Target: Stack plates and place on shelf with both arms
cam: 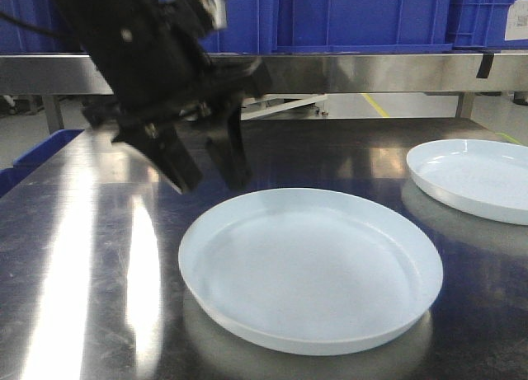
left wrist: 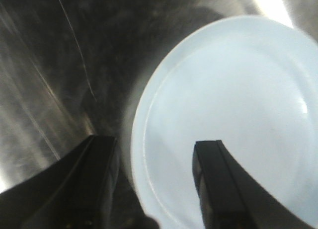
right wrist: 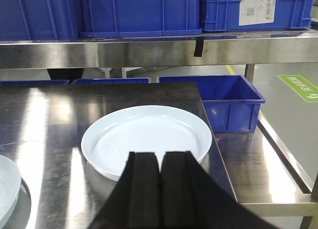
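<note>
Two pale bluish-white plates lie apart on the dark steel tabletop. The near plate point(cam: 309, 269) sits at the centre and the second plate point(cam: 478, 178) at the right edge. My left gripper point(cam: 210, 180) hangs open at the near plate's far-left rim. In the left wrist view the plate point(left wrist: 233, 114) has its rim between the fingers of the open gripper point(left wrist: 156, 152), one finger over the plate, one over the table. My right gripper point(right wrist: 160, 157) is shut and empty, just short of the second plate point(right wrist: 149, 137). The shelf point(right wrist: 149, 52) runs behind the table.
Blue crates point(right wrist: 139, 13) stand on the shelf. A blue bin point(right wrist: 233, 100) sits on a lower level right of the table. The near plate's edge point(right wrist: 7, 189) shows at the lower left of the right wrist view. The table's right edge runs close past the second plate.
</note>
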Tool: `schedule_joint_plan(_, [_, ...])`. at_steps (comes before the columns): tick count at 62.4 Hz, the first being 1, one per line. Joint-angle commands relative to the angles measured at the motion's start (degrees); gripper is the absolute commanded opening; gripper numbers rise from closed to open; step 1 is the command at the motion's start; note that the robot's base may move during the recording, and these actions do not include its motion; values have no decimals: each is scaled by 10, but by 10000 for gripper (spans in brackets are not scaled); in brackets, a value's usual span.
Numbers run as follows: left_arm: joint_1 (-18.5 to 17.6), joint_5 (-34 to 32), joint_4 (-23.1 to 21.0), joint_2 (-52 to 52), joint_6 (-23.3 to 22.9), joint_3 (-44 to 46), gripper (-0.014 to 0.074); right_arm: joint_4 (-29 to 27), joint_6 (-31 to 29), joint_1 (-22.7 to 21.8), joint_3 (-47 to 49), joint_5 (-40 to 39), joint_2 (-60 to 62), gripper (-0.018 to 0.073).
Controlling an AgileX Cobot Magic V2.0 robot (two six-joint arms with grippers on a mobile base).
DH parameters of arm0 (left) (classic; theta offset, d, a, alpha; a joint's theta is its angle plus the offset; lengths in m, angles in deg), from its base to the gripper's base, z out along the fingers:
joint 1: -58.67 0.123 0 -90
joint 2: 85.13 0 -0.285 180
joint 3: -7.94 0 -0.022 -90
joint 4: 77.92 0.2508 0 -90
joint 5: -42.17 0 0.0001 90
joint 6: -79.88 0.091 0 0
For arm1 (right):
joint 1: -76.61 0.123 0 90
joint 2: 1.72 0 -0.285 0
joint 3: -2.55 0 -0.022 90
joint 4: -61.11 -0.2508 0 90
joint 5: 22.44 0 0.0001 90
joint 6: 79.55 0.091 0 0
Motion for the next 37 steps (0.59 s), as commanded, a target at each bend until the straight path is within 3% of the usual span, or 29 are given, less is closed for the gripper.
schedule_joint_plan(1, [1,-8,20,-73,-3,22,406,2,-6,-1,9,-52,10,56])
schedule_joint_plan(16, [41,-27,101,-217,-5,-19,301,2,-6,-1,9,-52,10,56])
schedule_joint_plan(32, [139,-123,113,-384,-5,-159,89,2,-6,-1,9,-52,10,56])
schedule_joint_plan(37, [168,-150,114,-436,-5,-214,85,2,-6,-1,9,-52,10,56])
